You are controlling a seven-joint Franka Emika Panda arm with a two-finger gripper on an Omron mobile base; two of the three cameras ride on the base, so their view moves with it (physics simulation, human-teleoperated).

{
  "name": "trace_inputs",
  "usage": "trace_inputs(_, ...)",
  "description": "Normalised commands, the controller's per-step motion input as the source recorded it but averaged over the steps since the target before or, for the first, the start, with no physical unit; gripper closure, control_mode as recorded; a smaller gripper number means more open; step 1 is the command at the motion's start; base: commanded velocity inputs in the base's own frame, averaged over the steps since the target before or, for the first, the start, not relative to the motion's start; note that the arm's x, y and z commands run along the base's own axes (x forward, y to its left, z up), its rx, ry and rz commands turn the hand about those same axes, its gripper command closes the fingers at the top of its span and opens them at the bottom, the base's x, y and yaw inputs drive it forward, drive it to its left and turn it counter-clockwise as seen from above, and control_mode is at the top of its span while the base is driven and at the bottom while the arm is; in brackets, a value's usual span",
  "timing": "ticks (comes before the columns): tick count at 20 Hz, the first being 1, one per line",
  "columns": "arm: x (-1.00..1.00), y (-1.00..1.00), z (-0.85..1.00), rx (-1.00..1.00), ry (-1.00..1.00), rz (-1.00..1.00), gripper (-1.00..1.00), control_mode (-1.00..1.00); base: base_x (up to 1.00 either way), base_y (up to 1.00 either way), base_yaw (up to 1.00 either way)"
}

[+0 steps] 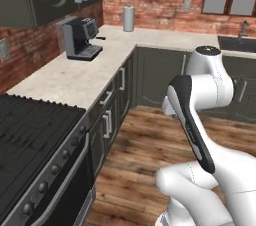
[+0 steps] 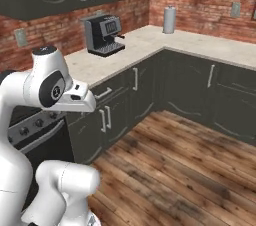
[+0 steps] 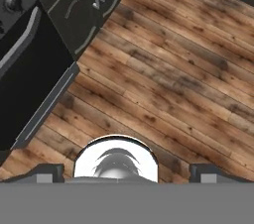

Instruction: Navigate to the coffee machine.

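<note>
Where counter meets brick, coffee machine [image 1: 81, 38], grey-and-black.

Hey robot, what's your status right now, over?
Claw open, holding nothing, pointing at wood floor. Coffee machine ahead on corner counter, not reached. Floor path looks clear.
</note>
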Motion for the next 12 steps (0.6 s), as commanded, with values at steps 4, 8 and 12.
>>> trace_inputs(4, 0.00, 0.00, 0.00, 0.00, 0.00, 0.00, -1.00, 1.00, 0.84, -0.22, -0.20)
trace_inputs(8, 0.00, 0.00, 0.00, 0.00, 0.00, 0.00, -1.00, 1.00, 1.00, -0.09, -0.07)
trace_inputs(12, 0.00, 0.00, 0.00, 0.00, 0.00, 0.00, -1.00, 1.00, 1.00, -0.05, 0.00)
